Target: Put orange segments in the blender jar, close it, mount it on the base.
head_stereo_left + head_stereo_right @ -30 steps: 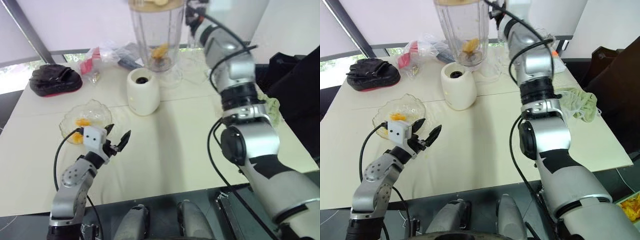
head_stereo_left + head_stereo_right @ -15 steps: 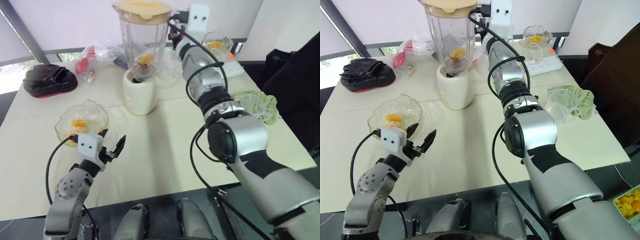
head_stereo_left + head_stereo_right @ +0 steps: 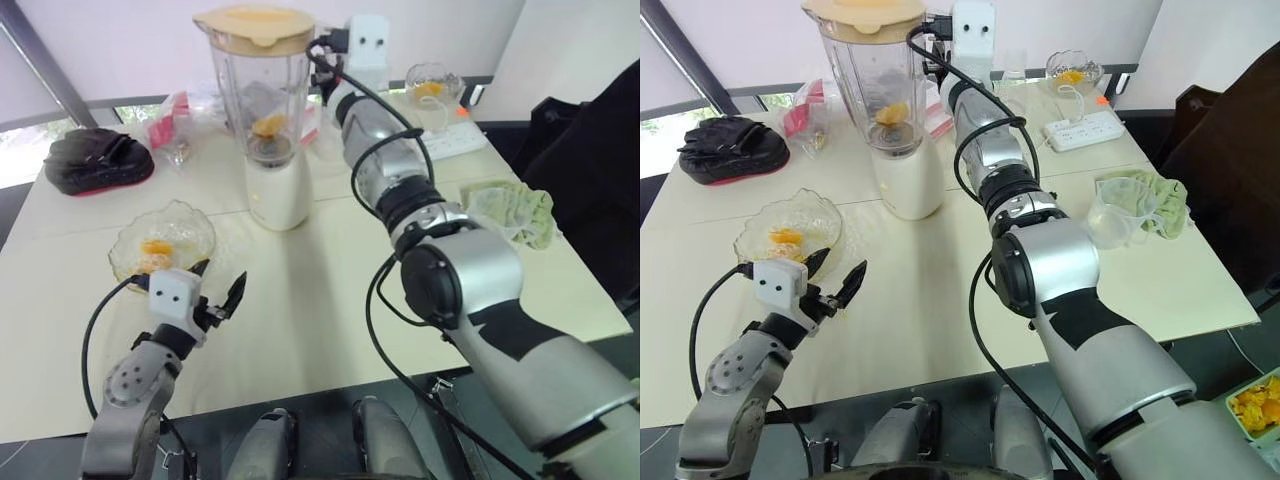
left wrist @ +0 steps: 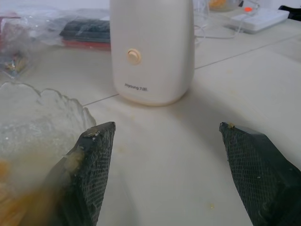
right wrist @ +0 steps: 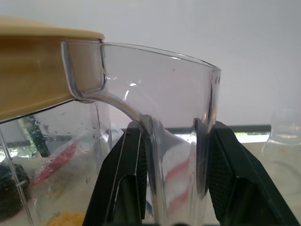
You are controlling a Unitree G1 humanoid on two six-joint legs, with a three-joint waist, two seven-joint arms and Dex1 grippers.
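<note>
Right gripper (image 5: 174, 160) is clamped on the handle (image 5: 162, 125) of the blender jar (image 3: 258, 110), both fingers pressed against it. The jar, with its lid (image 3: 253, 25) on and orange segments (image 3: 267, 125) inside, sits atop the white base (image 3: 278, 190) below this gripper. Left gripper (image 3: 222, 272) is spread wide and holds nothing, low over the table (image 3: 330, 290), with the glass bowl (image 3: 190, 220) just beside its left finger and the base well ahead.
</note>
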